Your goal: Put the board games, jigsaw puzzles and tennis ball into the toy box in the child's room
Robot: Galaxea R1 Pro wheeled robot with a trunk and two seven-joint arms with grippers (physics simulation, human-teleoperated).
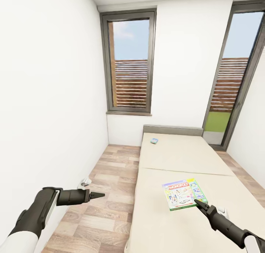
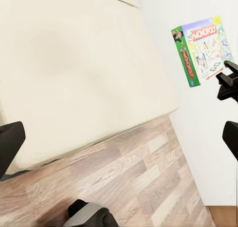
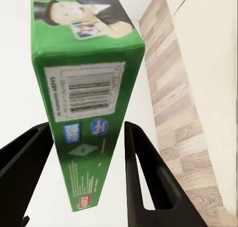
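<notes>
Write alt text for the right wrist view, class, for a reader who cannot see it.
A green Monopoly box stands edge-on between the two dark fingers of the right pincer, barcode side showing; actual contact cannot be told. Beyond it are a white wall, a strip of wood-plank floor and the beige bed.

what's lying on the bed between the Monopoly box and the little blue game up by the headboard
Nothing: in the head view, only bare beige mattress and its seam separate the Monopoly box from the small blue game on the bed.
</notes>
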